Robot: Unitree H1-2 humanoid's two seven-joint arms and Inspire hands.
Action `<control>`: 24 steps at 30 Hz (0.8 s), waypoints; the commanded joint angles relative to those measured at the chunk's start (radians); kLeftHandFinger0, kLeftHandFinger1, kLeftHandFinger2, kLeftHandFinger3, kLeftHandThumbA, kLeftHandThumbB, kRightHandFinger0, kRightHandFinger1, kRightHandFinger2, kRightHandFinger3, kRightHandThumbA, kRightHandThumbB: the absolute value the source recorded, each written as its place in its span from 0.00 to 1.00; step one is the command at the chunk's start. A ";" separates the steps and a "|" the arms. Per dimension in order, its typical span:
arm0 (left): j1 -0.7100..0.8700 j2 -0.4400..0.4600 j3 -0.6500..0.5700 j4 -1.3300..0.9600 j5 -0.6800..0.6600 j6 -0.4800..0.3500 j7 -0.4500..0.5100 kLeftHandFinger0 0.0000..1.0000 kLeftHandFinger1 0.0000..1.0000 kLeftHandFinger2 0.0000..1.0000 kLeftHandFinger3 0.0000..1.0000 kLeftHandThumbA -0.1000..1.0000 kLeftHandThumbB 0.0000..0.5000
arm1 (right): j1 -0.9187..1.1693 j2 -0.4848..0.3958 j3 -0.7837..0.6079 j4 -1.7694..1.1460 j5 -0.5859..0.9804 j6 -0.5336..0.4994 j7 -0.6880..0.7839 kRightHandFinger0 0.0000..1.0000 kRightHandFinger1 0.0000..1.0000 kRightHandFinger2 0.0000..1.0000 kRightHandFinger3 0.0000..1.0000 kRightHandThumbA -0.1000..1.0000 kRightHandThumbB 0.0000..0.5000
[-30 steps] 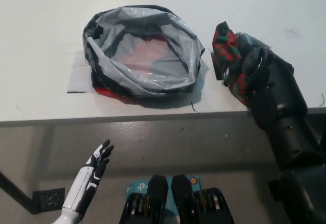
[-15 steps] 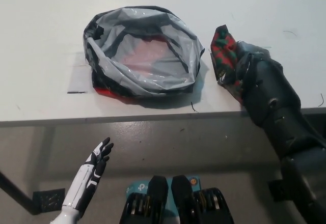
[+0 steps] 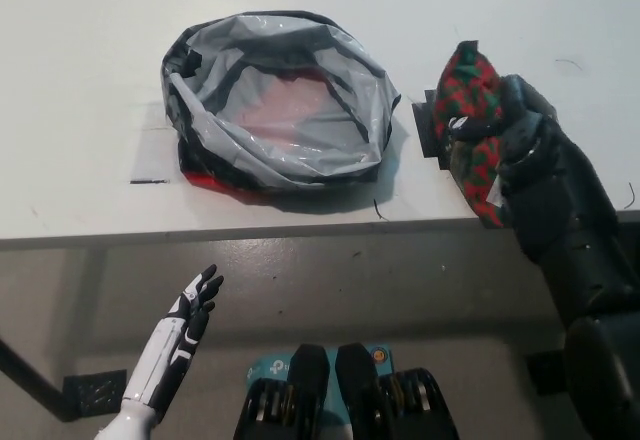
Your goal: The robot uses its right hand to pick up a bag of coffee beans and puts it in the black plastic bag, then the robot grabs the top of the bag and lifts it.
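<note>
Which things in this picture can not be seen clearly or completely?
- Coffee bag: head view; its right side is covered by the right hand.
- Plastic bag: its bottom shows only as a reddish blur through the folds.
- Right arm: cut off by the picture's right edge.
- Left hand, open below the table: its forearm is cut off by the bottom edge.

The plastic bag sits on the table at upper centre of the frame, mouth facing up. The bag of coffee beans is to its right, near the table's front edge, in the right hand. The left hand is at lower left, below the table edge.
</note>
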State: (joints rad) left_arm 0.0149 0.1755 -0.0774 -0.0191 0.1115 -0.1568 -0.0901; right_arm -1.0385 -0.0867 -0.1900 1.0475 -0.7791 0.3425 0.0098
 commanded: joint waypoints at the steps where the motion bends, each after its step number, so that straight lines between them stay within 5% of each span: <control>1: -0.028 0.016 0.007 -0.015 0.006 -0.036 -0.004 1.00 1.00 1.00 1.00 1.00 0.52 | 0.004 0.004 -0.211 -0.030 0.377 -0.120 -0.055 0.00 0.26 0.64 0.61 0.00 0.39; 4: -0.029 0.016 0.009 -0.017 0.005 -0.029 -0.003 1.00 1.00 1.00 1.00 1.00 0.51 | -0.005 0.016 -0.372 -0.017 0.547 -0.147 -0.024 0.00 0.26 0.73 0.43 0.00 0.39; 6: -0.031 0.017 0.010 -0.013 0.003 -0.032 -0.003 1.00 1.00 1.00 1.00 1.00 0.48 | -0.013 0.019 -0.499 -0.002 0.680 -0.129 0.031 0.00 0.24 0.77 0.61 0.00 0.30; 7: -0.031 0.017 0.010 -0.011 0.003 -0.035 -0.003 1.00 1.00 1.00 1.00 1.00 0.48 | -0.017 0.019 -0.543 0.003 0.723 -0.114 0.047 0.00 0.25 0.78 0.62 0.00 0.29; 10: -0.030 0.019 0.011 -0.005 0.003 -0.039 -0.002 1.00 1.00 1.00 1.00 1.00 0.47 | -0.040 -0.009 -0.712 0.082 0.881 -0.022 0.151 0.00 0.09 0.58 0.51 0.00 0.23; 12: -0.028 0.018 0.011 -0.006 0.005 -0.036 -0.001 1.00 1.00 1.00 1.00 1.00 0.46 | -0.045 -0.015 -0.811 0.105 0.968 0.032 0.175 0.00 0.06 0.57 0.46 0.00 0.21; 16: -0.024 0.017 0.010 -0.007 0.009 -0.038 0.001 1.00 1.00 1.00 1.00 1.00 0.41 | -0.041 -0.009 -0.914 0.118 1.046 0.059 0.204 0.00 0.19 0.71 1.00 0.00 0.22; 24: -0.025 0.020 0.009 -0.007 0.009 -0.042 -0.001 0.98 1.00 1.00 1.00 1.00 0.36 | -0.075 -0.002 -1.003 0.094 1.108 0.127 0.276 0.00 0.29 0.69 1.00 0.00 0.19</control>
State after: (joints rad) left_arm 0.0157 0.1753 -0.0776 0.0125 0.1114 -0.1506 -0.0900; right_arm -1.0412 -0.0997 -0.8225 1.0694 -0.3178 0.3124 0.0501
